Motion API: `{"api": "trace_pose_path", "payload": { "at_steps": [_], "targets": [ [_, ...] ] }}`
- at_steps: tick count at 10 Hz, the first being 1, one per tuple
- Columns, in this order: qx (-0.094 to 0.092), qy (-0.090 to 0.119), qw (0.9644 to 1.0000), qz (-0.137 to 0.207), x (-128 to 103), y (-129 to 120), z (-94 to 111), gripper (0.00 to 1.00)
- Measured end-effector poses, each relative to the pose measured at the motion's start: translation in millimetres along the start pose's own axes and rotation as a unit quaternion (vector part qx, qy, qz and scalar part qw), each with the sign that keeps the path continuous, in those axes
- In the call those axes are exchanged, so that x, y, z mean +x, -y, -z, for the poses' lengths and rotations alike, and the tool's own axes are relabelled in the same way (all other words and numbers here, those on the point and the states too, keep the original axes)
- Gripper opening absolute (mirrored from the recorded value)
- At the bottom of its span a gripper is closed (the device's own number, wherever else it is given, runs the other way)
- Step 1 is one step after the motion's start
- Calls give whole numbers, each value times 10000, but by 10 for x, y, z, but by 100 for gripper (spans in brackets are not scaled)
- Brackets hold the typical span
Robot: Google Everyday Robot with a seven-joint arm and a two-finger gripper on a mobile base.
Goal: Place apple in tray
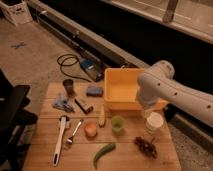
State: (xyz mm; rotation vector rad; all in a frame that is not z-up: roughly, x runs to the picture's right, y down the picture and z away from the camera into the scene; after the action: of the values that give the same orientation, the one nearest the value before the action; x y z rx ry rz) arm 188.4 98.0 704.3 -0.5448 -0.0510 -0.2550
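No writing can be read on anything. The gripper [146, 111] hangs by the tray's [116, 80] front right corner, above the white cup [154, 122].

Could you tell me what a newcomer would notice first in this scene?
The big white robot arm reaches in from the right, its gripper hanging by the near right-hand corner of the bright yellow tray, just above a white cup. The apple sits on the wooden table in front of the tray, beside a green cup.

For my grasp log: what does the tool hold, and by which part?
Cannot be told. The tool is over the white cup, by the tray; the apple lies free on the table.
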Motion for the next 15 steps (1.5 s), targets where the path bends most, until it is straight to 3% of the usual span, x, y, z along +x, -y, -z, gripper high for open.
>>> {"api": "trace_pose_path", "payload": {
  "at_steps": [5, 8, 10, 13, 15],
  "targets": [
    [9, 15, 10000, -19, 22, 24, 1, 65],
    [-289, 192, 9994, 36, 120, 129, -46, 65],
    [-317, 174, 9993, 21, 155, 113, -42, 65],
    [-266, 186, 9994, 102, 120, 125, -25, 65],
    [-120, 240, 9987, 433, -75, 199, 56, 65]
  ]
}}
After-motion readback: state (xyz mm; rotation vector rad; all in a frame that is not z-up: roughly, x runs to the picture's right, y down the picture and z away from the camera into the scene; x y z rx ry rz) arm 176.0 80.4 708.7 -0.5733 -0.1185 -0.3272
